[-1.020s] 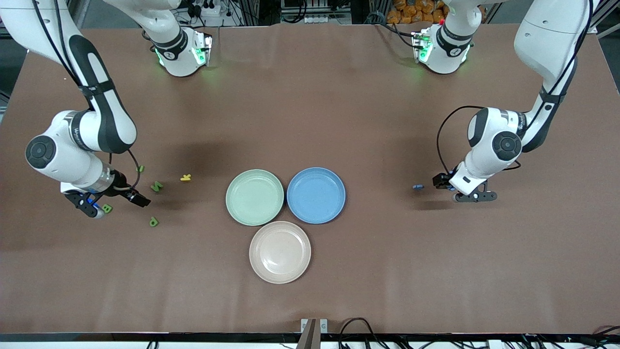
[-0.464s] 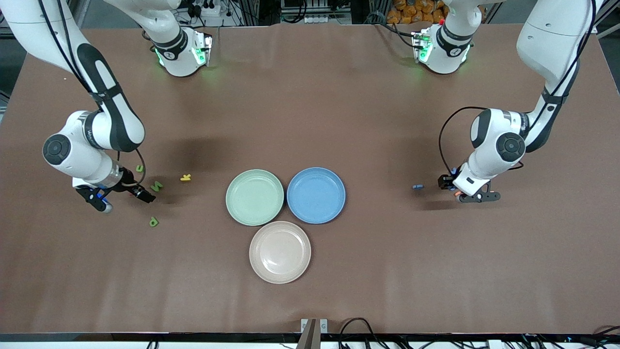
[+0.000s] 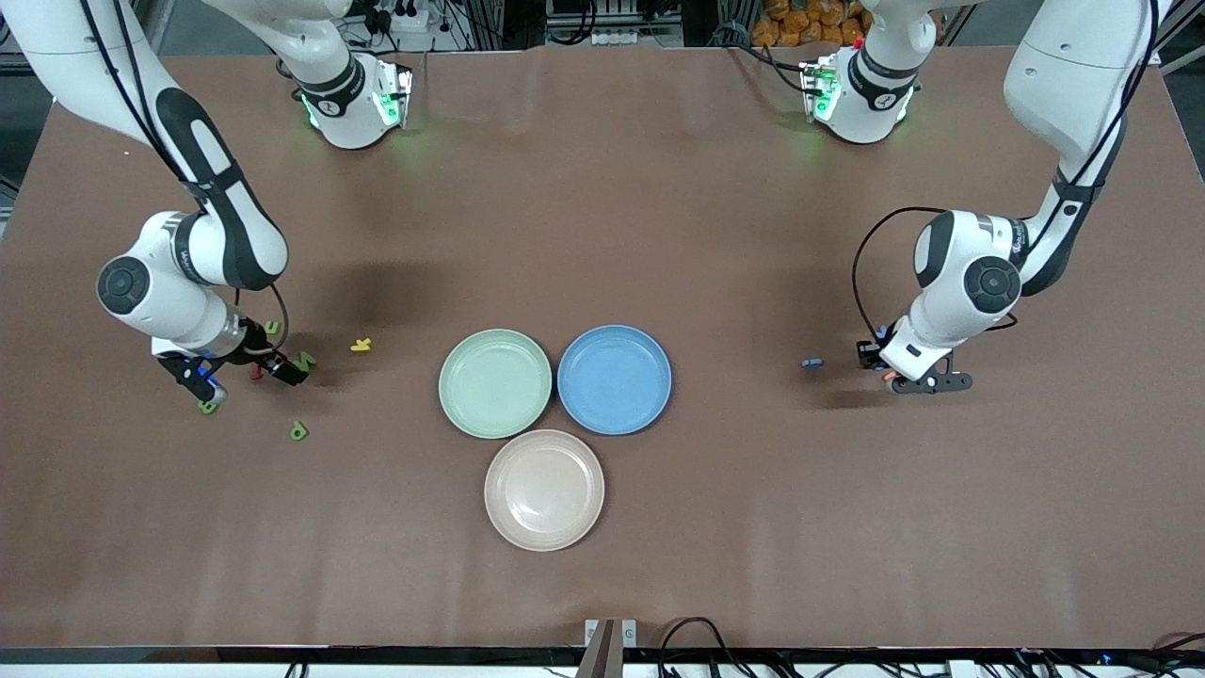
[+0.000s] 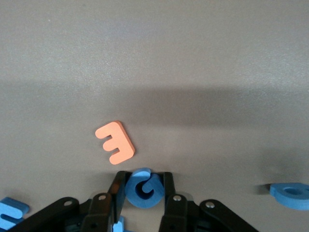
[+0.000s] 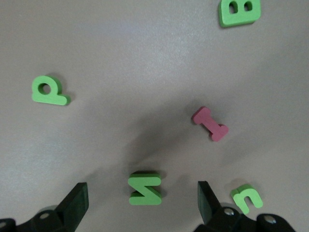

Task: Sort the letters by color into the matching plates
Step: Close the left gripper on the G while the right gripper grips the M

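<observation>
Left gripper (image 4: 143, 189) grasping the blue G (image 4: 143, 187) may nudge the orange E (image 4: 115, 142) at its 11 o'clock; right gripper (image 5: 142, 203), released, straddles the green N (image 5: 145, 188).

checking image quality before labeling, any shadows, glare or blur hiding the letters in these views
Front view: soft arm shadows on the table, letters tiny but visible. Left wrist view: a broad shadow band over the table, yet the orange E and blue G in the left tool read sharply. Right wrist view: shadow around the green N, still crisp.
</observation>
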You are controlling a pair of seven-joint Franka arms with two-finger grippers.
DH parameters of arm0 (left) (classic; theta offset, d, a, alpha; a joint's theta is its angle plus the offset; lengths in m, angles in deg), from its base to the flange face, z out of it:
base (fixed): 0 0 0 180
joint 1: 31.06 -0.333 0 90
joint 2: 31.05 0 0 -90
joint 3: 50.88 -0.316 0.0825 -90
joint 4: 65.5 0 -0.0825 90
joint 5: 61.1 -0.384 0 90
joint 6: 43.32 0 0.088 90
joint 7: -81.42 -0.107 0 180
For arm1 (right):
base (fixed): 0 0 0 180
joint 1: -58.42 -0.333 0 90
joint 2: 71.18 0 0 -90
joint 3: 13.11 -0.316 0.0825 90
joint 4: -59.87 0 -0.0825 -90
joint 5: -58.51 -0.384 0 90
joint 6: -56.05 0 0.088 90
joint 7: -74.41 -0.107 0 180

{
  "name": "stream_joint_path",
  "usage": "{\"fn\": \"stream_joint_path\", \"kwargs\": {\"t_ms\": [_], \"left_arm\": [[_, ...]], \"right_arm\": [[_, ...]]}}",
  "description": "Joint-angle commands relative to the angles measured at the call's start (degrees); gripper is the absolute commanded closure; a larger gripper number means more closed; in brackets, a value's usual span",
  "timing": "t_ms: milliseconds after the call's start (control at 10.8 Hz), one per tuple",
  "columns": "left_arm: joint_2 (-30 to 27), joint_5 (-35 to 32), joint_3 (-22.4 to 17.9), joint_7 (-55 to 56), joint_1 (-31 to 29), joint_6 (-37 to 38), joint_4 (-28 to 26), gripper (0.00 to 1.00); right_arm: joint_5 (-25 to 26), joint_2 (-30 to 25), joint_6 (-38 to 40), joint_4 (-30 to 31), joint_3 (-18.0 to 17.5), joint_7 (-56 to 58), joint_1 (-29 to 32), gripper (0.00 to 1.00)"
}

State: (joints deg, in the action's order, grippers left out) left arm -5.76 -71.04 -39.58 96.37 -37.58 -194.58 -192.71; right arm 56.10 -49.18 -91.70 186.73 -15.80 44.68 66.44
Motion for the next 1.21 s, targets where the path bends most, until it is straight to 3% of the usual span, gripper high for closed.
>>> {"fn": "stream_joint_path", "kwargs": {"t_ms": [0, 278, 649, 835, 1113], "left_arm": [[-1.3, -1.8, 0.1, 1.7, -0.2, -1.0, -0.5, 1.0], [-3.5, -1.8, 1.0, 2.4, 0.1, -0.4, -0.1, 1.0], [-4.3, -1.8, 6.8, 13.9, 0.5, 0.9, 1.6, 1.0], [-3.9, -1.8, 8.0, 21.6, 4.5, 6.6, 5.3, 1.0], [-1.8, -1.8, 8.0, 32.9, 12.3, 14.9, 12.5, 1.0]], "right_arm": [[-0.9, 1.5, -2.6, 0.5, -0.4, -0.4, 0.2, 0.0], [-3.3, 2.5, -4.0, 0.4, -0.4, -0.4, -0.6, 0.02], [-3.4, 2.6, -4.2, 0.6, -0.4, -0.4, -0.7, 0.21], [-3.4, 2.6, -4.2, 0.8, -0.4, -0.4, -0.7, 0.3], [-3.3, 2.7, -4.6, 1.5, -0.3, -0.3, -0.7, 0.35]]}}
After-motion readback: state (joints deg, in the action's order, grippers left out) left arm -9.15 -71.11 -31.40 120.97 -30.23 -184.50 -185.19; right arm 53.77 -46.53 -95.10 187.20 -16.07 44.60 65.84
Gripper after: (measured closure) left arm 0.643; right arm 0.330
